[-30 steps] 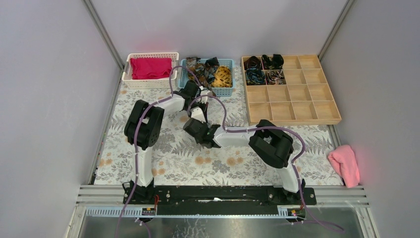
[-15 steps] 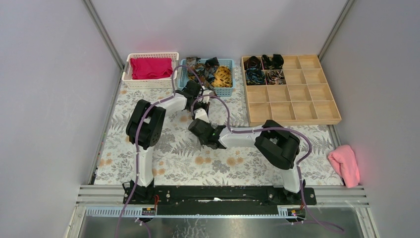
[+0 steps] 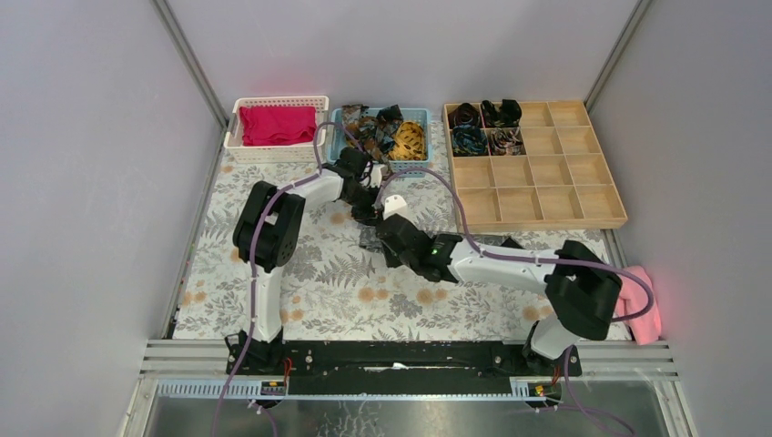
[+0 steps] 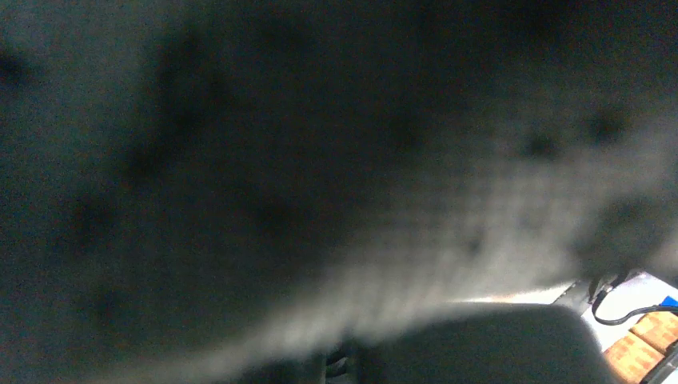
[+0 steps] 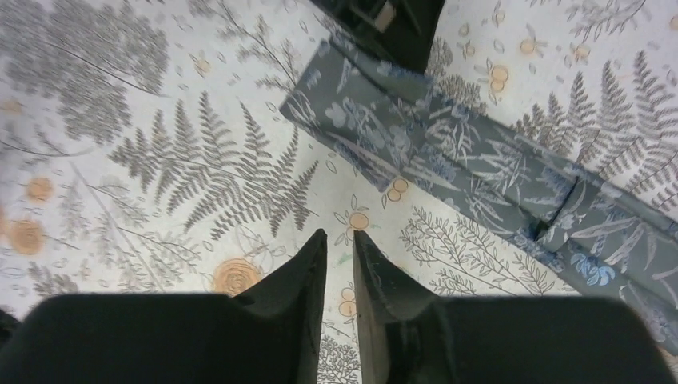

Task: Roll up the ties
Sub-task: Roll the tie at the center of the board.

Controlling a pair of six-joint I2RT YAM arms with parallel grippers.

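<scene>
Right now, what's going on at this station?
Both arms are at a grey floral tie lying flat on the table. The left end effector is at one end of it; dark fabric smothers its camera, so its grip is unreadable. The right end effector hovers beside the tie, slightly open, empty. Four rolled ties sit in the wooden tray.

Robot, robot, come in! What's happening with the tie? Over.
Right fingers barely apart, empty. Left fingers at the grey tie's end, grip unclear. Tie flat, not rolled yet. Nothing between it and right fingers.
</scene>
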